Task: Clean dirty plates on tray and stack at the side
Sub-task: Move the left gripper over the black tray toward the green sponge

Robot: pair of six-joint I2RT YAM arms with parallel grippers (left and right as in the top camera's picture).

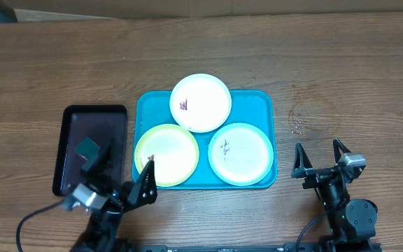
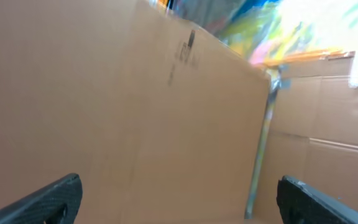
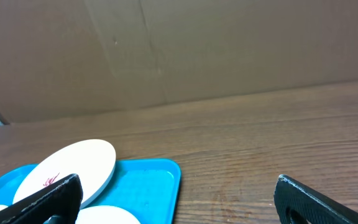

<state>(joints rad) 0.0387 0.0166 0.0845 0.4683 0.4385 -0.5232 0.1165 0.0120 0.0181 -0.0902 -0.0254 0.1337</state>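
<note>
Three plates lie on the turquoise tray (image 1: 260,105). The white plate (image 1: 201,102) sits at the back, overlapping the tray's far rim, with a red smear. The yellow-green rimmed plate (image 1: 167,155) is at front left. The pale blue rimmed plate (image 1: 241,153) is at front right with a dark smear. My left gripper (image 1: 126,168) is open and empty, near the table's front, just left of the yellow-green plate. My right gripper (image 1: 320,159) is open and empty, right of the tray. The right wrist view shows the white plate (image 3: 73,165) and the tray (image 3: 145,183).
A black tray (image 1: 93,143) lies left of the turquoise tray and holds a small dark green block (image 1: 88,148). The left wrist view shows mostly a cardboard wall (image 2: 135,118). Cardboard also backs the table in the right wrist view (image 3: 197,50).
</note>
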